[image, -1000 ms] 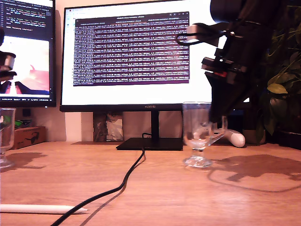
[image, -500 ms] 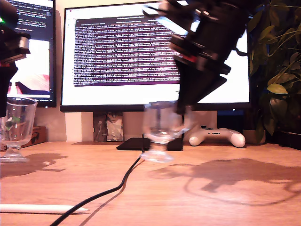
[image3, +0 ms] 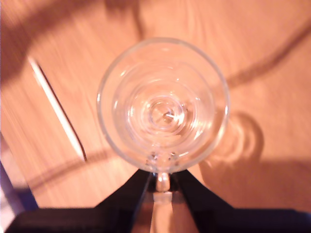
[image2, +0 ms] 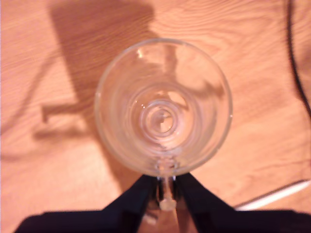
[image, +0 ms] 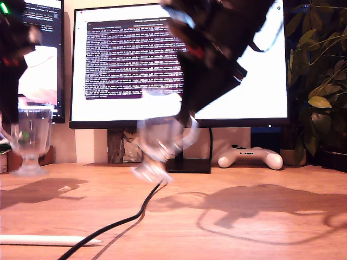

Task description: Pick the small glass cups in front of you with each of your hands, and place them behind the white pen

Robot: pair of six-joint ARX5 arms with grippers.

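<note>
Two small glass cups are in hand. My first gripper (image2: pixel 165 187) is shut on the handle of one small glass cup (image2: pixel 163 107). That cup (image: pixel 32 132) stands upright at the exterior view's left, with the gripper (image: pixel 10 127) beside it. My second gripper (image3: pixel 163 182) is shut on the handle of the other cup (image3: pixel 163 104). This cup (image: pixel 160 138) hangs tilted and blurred above the table near the middle, under the dark gripper (image: pixel 187 116). The white pen (image: pixel 49 239) lies at the exterior view's lower left, and shows as a pen (image2: pixel 272 196) and a pen (image3: pixel 56 109) in the wrist views.
A black cable (image: pixel 135 214) snakes from the monitor stand (image: pixel 187 165) toward the pen's tip; this cable (image2: pixel 294 63) also passes the first cup. Behind stand two monitors (image: pixel 135 59), a white game controller (image: pixel 249 157) and a plant (image: pixel 320 103) at the exterior view's right.
The second arm has carried its cup from the exterior view's right toward the middle, lifting and tilting it. The first arm has brought its cup in from the exterior view's left edge.
</note>
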